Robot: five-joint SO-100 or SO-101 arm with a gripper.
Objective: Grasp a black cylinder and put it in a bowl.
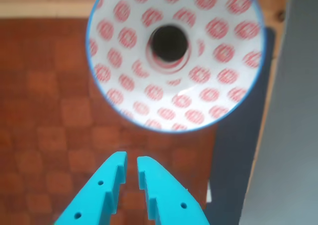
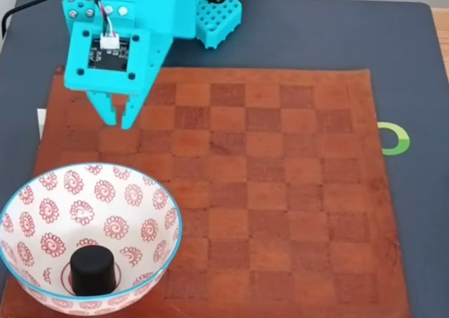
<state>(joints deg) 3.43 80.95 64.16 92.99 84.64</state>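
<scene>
In the wrist view, the turquoise gripper enters from the bottom edge, its two fingers nearly together with only a thin slit between the tips and nothing held. Beyond it, at the far side of the picture, sits the bowl, white with red spiral motifs and a light blue rim. The black cylinder stands upright at the bowl's centre, seen from above as a dark disc. Under the gripper lies the brown checkered mat, and a grey surface runs along the right.

In the fixed view, the gripper hangs over the far left part of the checkered mat, fingers pointing down and close together, empty. The bowl rests at the near left corner of the mat, apart from the gripper. The black cylinder stands inside it on the red rings. A green ring mark shows on the dark grey table right of the mat.
</scene>
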